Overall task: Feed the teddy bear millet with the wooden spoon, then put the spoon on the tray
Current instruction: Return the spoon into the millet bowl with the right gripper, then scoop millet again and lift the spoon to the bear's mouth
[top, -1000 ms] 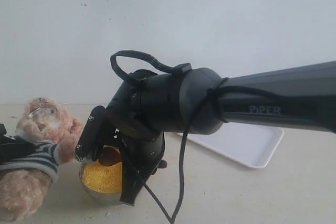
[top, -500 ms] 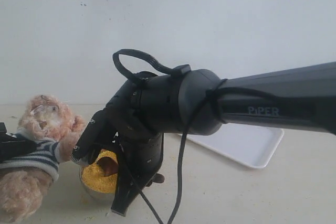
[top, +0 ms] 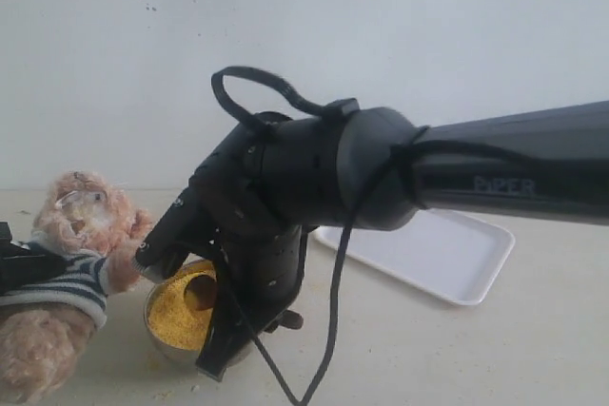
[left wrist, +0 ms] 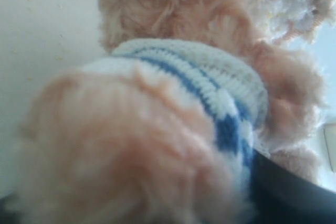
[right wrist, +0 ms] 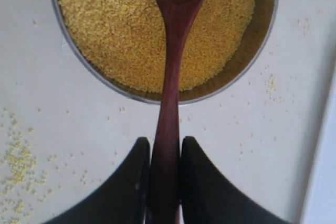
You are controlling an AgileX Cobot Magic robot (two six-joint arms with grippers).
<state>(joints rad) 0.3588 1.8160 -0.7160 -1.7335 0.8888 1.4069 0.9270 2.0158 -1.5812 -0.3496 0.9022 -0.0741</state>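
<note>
Between the right gripper's (right wrist: pixel 165 148) clamped fingers runs the wooden spoon's (right wrist: pixel 170 77) handle, its tip at the millet (right wrist: pixel 115 35). Spilled grains (right wrist: pixel 18 161) ring the metal bowl (right wrist: pixel 264 30). The teddy bear (top: pixel 76 225) crowds it toward the table's (top: pixel 476 349) left edge. The left gripper (top: pixel 9 268) is apart. Bare tabletop reaches rightward to the tray (top: pixel 447 259).

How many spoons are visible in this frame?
1: the wooden spoon, gripped by the right end effector, its bowl end at the millet. The arm could hide others.

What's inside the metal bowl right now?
Mostly millet, with the spoon head-down in it, its handle gripped by the right tool. Grain covers the bowl bottom; the spoon tip is cropped in the wrist view.
</note>
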